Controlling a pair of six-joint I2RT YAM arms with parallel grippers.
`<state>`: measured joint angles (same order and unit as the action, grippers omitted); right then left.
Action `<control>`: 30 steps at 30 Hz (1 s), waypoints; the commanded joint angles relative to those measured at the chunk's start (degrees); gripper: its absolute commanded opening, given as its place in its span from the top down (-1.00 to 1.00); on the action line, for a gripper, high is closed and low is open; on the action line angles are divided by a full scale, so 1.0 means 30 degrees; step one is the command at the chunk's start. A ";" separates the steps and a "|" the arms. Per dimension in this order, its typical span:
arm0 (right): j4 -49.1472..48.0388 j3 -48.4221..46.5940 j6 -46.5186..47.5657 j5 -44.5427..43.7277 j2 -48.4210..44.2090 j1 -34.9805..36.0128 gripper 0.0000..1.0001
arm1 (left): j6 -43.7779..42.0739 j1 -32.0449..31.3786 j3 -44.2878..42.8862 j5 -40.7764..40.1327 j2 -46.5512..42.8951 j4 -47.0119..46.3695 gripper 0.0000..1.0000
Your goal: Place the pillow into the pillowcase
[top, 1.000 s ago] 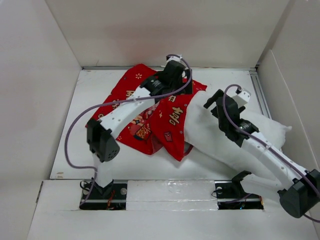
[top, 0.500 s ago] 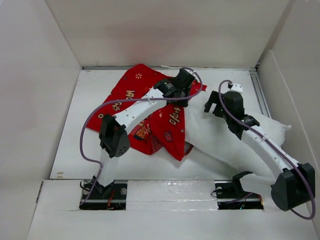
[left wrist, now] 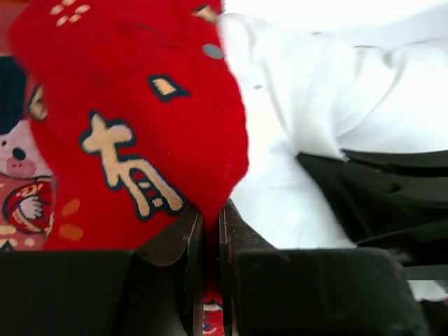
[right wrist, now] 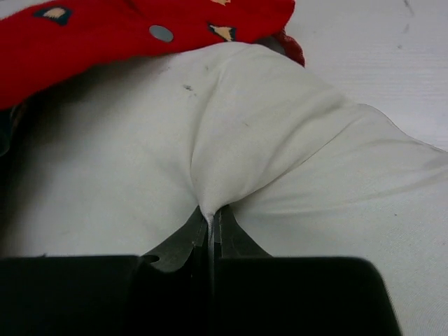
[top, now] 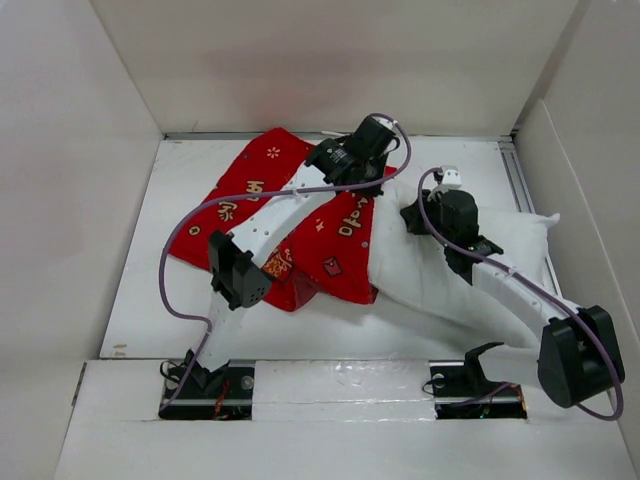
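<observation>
We see on wrist cams what top view hides: left gripper (left wrist: 208,234) clamped on pillowcase (left wrist: 126,105) edge, right gripper (right wrist: 210,227) pinching pillow (right wrist: 266,126) at pillowcase's 3 o'clock.

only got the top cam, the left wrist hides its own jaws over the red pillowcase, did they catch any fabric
Observer: Yes. The left wrist view shows the left gripper with its jaws shut on a fold at the edge of the pillowcase.
Operator: and the right one, gripping or just resting on top
Observer: Gripping. The right gripper has its jaws shut on a pinch of the pillow, and the white fabric puckers up into them.
Operator: anything at the case opening i cant make out
Observer: A small round grey snap sits near the pillowcase's edge, where it overlaps the pillow.
</observation>
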<state>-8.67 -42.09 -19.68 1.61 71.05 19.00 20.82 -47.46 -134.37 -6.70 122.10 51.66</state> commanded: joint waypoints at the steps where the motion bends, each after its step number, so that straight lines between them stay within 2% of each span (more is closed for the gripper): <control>1: -0.1916 -0.0120 0.0145 0.2310 -0.1321 0.1310 1.00 | -0.0287 -0.0058 -0.1295 0.1615 -0.1528 0.0124 0.92; 3: -0.1916 -0.0557 0.0145 0.1984 -0.1970 0.1486 1.00 | -0.0463 -0.0058 -0.0829 0.2026 -0.2437 -0.0372 1.00; 7: -0.2324 -0.1380 0.0145 0.4264 -0.2588 0.1661 1.00 | -0.0641 -0.0058 -0.0622 0.3432 -0.2879 -0.1603 1.00; 13: -0.5197 -0.1556 -0.0031 0.6025 -0.4607 0.3243 1.00 | -0.0291 -0.0058 -0.4569 0.5014 -0.1180 -0.1429 1.00; 15: -0.6129 -0.1789 -0.0263 0.6027 -0.5192 0.3480 1.00 | -0.0289 -0.0058 -0.4577 0.5395 -0.1180 -0.2129 1.00; 19: -0.5875 -0.2231 -0.0763 0.2727 -0.5401 0.3919 1.00 | -0.0113 -0.0234 -0.2560 0.6247 -0.1180 -0.2308 1.00; 21: -0.5026 -0.2786 -0.1201 -0.0932 -0.4759 0.4327 1.00 | -0.0113 -0.0876 -0.1388 0.6247 -0.1354 -0.2482 1.00; 22: -0.4035 -0.2788 -0.2131 -0.2338 -0.4147 0.4329 1.00 | -0.0113 -0.1139 -0.0948 0.6247 -0.1356 -0.2483 1.00; 23: -0.3503 -0.2788 -0.2836 -0.5484 -0.3851 0.4561 1.00 | -0.0113 -0.1664 -0.0016 0.6247 -0.1791 -0.2860 1.00; 24: -0.2918 -0.2788 -0.3685 -0.7314 -0.3529 0.4854 1.00 | 0.0061 -0.1930 0.0545 0.6247 -0.2027 -0.3154 1.00; 25: -0.2042 -0.2324 -0.6245 -0.9043 -0.3236 0.4857 1.00 | 0.0062 -0.2136 0.1072 0.6247 -0.2290 -0.3708 1.00; 26: 0.0316 -0.2116 -0.7953 -1.0714 -0.2682 0.5118 1.00 | 0.0265 -0.2138 0.1571 0.6044 -0.2757 -0.3888 1.00; 27: 0.1210 -0.1853 -0.8869 -1.2326 -0.2386 0.5120 1.00 | 0.0267 -0.2312 0.2765 0.5723 -0.3023 -0.4064 1.00; 28: 0.1219 -0.0980 -0.9227 -1.1791 -0.2122 0.5120 1.00 | 0.0528 -0.2314 0.3618 0.5226 -0.3374 -0.4674 1.00; 30: -0.1729 0.0078 -0.7509 -0.9659 -0.1214 0.5120 1.00 | 0.1027 -0.2314 0.6362 0.2835 -0.4338 -0.5380 1.00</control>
<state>-5.10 -43.59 -37.39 -24.29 66.04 33.36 20.27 -51.72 -122.41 3.40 116.11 40.36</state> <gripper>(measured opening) 0.040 0.033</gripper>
